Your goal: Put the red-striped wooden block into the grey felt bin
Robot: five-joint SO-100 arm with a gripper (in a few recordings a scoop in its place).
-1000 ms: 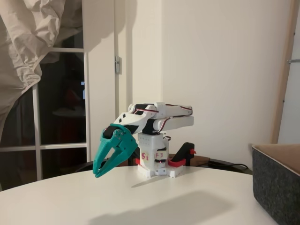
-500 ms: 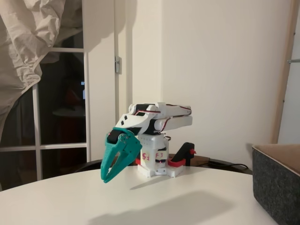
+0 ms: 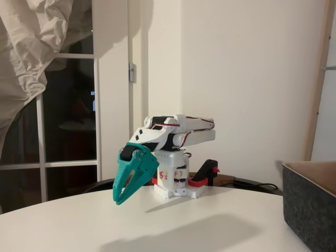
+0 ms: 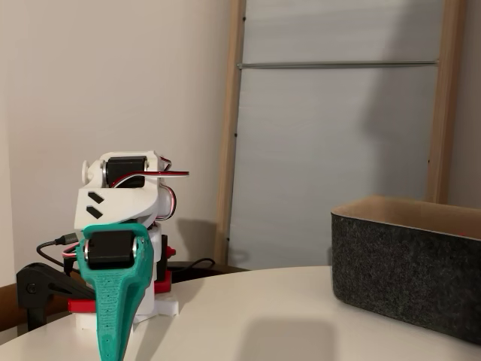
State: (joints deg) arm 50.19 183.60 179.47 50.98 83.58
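White table [image 3: 220, 220], teal pincer [image 3: 120, 200] seemingly closed, bin [image 4: 406, 267] cropped.

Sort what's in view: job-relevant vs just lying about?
Job:
- grey felt bin, at the right in both fixed views
- teal gripper, tips down over the white table

Lying about:
- black clamp by the arm base
- crumpled cloth over the window

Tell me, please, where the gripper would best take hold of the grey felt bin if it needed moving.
Probably the near wall's top rim of the grey felt bin, from above, one finger inside and one outside: the walls stand straight, the top is open, and the body looks far wider than the gripper.
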